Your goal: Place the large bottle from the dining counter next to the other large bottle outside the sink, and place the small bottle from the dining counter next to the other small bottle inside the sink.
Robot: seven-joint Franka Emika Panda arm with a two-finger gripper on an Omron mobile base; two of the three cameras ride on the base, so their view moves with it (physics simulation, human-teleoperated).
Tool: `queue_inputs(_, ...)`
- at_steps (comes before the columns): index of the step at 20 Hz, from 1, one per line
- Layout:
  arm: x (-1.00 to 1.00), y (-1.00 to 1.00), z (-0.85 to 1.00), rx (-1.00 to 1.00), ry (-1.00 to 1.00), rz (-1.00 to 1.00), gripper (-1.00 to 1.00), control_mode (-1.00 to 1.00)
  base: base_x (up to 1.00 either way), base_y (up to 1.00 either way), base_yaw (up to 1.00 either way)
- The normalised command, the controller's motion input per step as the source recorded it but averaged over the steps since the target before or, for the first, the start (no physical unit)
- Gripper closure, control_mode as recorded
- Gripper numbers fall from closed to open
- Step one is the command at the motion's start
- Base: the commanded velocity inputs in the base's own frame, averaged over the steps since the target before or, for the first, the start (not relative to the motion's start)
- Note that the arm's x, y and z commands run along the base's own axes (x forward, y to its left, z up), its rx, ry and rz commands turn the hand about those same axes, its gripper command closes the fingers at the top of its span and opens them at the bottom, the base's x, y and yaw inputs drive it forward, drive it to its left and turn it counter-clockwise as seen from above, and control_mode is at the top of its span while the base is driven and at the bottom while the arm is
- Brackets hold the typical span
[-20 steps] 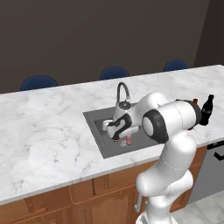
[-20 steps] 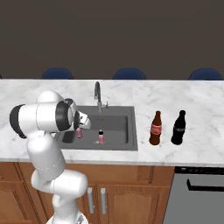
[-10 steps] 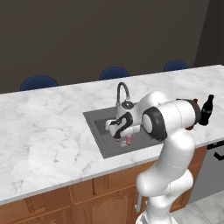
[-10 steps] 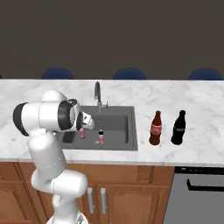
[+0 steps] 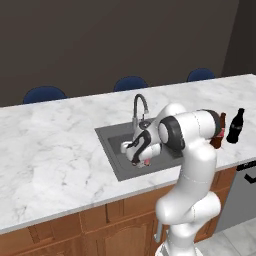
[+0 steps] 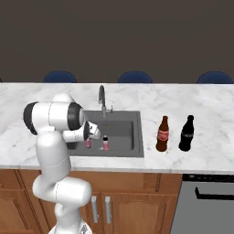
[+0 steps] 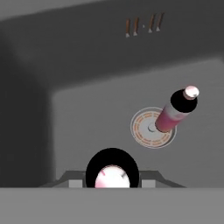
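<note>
My gripper point(image 6: 88, 136) is down inside the dark sink point(image 6: 122, 122), shut on the small bottle point(image 6: 87, 143), a slim pink one held upright. From the hand view I look down on its round cap point(image 7: 112, 174), with the gripper point(image 7: 112, 180) closed around it. The other small bottle point(image 6: 105, 143) stands on the sink floor just to the right, beside the drain point(image 7: 146, 131); it appears again point(image 7: 176, 110) in the hand view. On the dining counter right of the sink stand the other large bottle point(image 6: 162, 134), dark red-brown, and the black large bottle point(image 6: 185, 133), side by side.
The curved metal tap point(image 6: 102, 97) rises at the sink's back edge. Dark blue stools point(image 6: 134, 77) line the far side of the marbled top point(image 5: 55, 145). A dishwasher front point(image 6: 210, 201) sits below at the right. My own arm point(image 5: 192, 135) partly covers the brown bottle point(image 5: 220, 131) in the left base view.
The gripper with the small bottle has shifted to the right, toward the other small bottle, and sunk a little lower into the sink. Both large bottles have stayed put.
</note>
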Motion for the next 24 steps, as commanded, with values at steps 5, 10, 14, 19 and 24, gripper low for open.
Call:
queue_inputs(5, 0.21, 0.04, -0.11, 0.00, 0.00, 0.00, 1.00, -1.00, 0.00, 0.00, 0.00)
queue_inputs(10, 0.12, 0.25, 0.00, 0.00, -0.01, 0.00, 1.00, -1.00, 0.00, 0.00, 0.00)
queue_inputs(14, 0.16, 0.26, -0.01, -0.02, 0.00, 0.00, 1.00, -1.00, 0.00, 0.00, 0.00)
queue_inputs(19, 0.08, 0.03, -0.12, 0.00, -0.01, 0.00, 1.00, -1.00, 0.00, 0.00, 0.00)
queue_inputs(24, 0.17, 0.00, -0.17, 0.00, -0.04, 0.00, 1.00, -1.00, 0.00, 0.00, 0.00)
